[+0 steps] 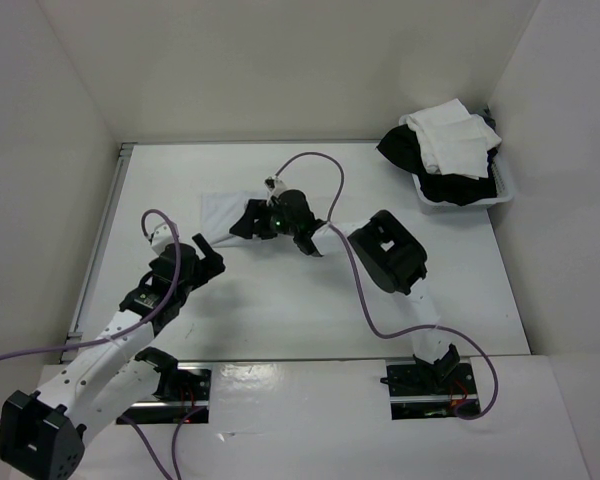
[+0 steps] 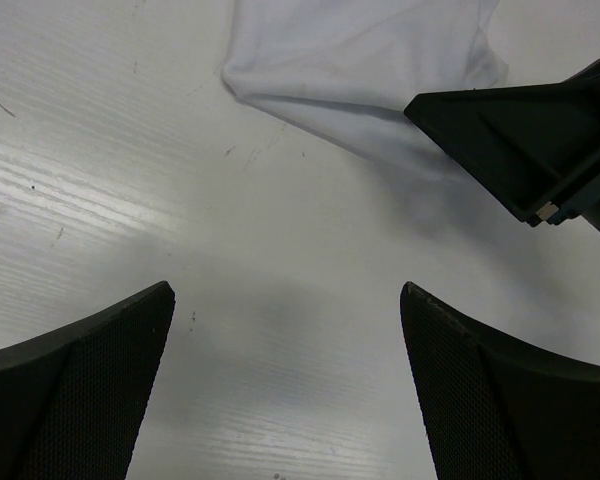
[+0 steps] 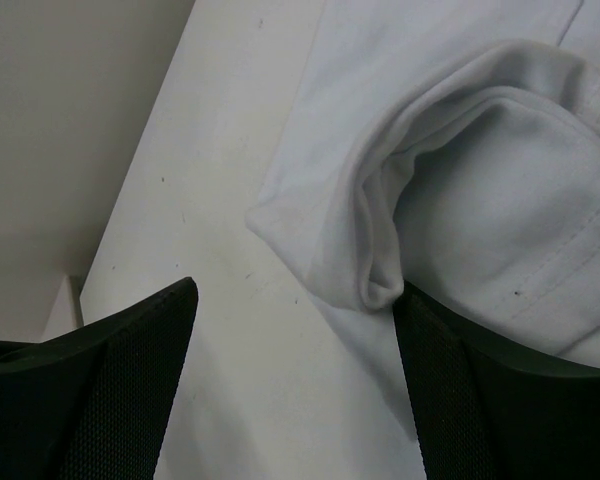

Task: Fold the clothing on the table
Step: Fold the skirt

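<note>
Above the clothing (image 3: pixel 460 150) on the table (image 3: pixel 210 200), the right gripper (image 3: pixel 295 300) is being held wide, a raised fold touching one finger; probably the whole fold is best being pinched deeply. Beside the clothing's corner, the left gripper (image 2: pixel 285 300) is being held wide.

My left arm (image 1: pixel 110 345) rises from its base at the near left corner and leans forward and to the right. Its left gripper (image 1: pixel 206 256) tilts downward, jaws spread fully apart. My right arm (image 1: pixel 390 255) bends at a raised elbow and stretches left across the middle. Its right gripper (image 1: pixel 250 222) points down and left, jaws parted wide.
</note>
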### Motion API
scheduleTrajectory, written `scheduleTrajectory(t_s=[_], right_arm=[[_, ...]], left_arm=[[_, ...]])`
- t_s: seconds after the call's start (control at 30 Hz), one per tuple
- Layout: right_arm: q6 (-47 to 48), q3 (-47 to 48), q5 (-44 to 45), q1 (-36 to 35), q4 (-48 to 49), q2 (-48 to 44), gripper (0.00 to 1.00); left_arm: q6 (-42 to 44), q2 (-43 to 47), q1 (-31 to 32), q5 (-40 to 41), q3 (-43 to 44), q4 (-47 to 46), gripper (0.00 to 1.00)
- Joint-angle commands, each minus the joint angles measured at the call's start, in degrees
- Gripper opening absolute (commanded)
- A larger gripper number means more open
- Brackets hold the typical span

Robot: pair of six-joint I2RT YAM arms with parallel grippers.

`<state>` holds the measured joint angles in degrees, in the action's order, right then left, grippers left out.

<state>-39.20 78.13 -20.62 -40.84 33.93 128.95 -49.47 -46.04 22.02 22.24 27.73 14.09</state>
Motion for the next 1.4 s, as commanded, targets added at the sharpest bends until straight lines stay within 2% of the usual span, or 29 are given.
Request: scheduleTrajectory(t_s=[0.0, 0.23, 0.4, 0.63, 0.73, 0.93, 1.17, 1.37], right_arm=[[0.1, 3.4, -1.4, -0.4, 4.7, 1.1, 0.83], [0.1, 8.8, -4.8, -1.4, 7.3, 2.8, 0.83], [-3.6, 16.1, -13.8, -2.0, 14.8, 7.6, 0.83], [-5.4, 32.9, -17.6, -3.8, 11.1, 18.7, 0.83], [-4.8, 37.5, -17.6, -3.8, 6.3, 19.8, 0.83], [1.8, 31.0, -14.4, -3.8, 1.6, 11.8, 0.83], [2.6, 17.8, -13.7, -0.9, 4.2, 1.4, 0.83], [5.5, 11.4, -11.8, -0.9, 2.4, -6.3, 0.83]], left_arm=[[0.3, 0.6, 0.3, 1.1, 0.0, -0.8, 1.0], [0.3, 1.7, 0.3, 1.6, 0.0, -0.8, 1.0], [0.3, 2.2, 0.8, 1.6, -0.6, -0.3, 1.0], [-0.4, 4.0, 1.4, 1.6, -1.2, -0.3, 1.0], [-0.4, 4.6, 1.4, 1.6, -1.7, -0.3, 1.0], [-0.4, 4.6, 1.9, 1.1, -1.7, 0.2, 1.0], [-0.9, 6.2, 2.4, 0.5, -1.2, 0.2, 1.0], [-0.9, 6.8, 2.9, 1.1, -0.7, 0.8, 1.0]])
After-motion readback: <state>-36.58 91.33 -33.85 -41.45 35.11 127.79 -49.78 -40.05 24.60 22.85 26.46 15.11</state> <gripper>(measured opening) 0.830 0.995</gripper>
